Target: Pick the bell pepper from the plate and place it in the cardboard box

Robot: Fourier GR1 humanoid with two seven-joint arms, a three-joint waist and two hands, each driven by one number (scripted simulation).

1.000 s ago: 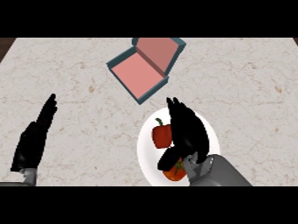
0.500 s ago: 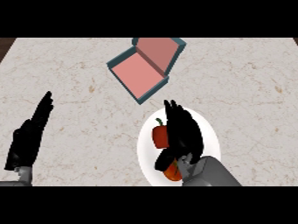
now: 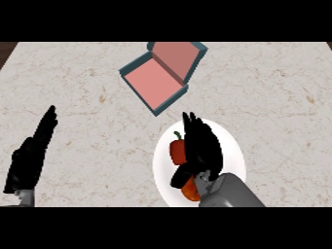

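The pepper (image 3: pixel 178 151) lies on the plate (image 3: pixel 230 146), red, with its stem pointing up the view toward the box (image 3: pixel 161 73); its long axis runs roughly along the line from the robot to the box. A second, more orange patch shows near the plate's lower edge, below the right hand (image 3: pixel 201 148); I cannot tell whether it is part of the same pepper or a separate piece.

The right hand is right over the plate, fingers straight and pointing away from the robot, lying along the pepper's right side and covering part of it. The thumb looks bent in below the pepper, but the fingers are not curled round it, so I judge the hand open and the grasp not yet made. The pepper sits just left of the fingers, touching or nearly so.

The left hand (image 3: pixel 28 160) rests well apart at the desk's (image 3: pixel 290 97) left, open, fingers up. The right hand is clearly the nearer one.

The box lies open beyond the plate, up and slightly left, pink inside.
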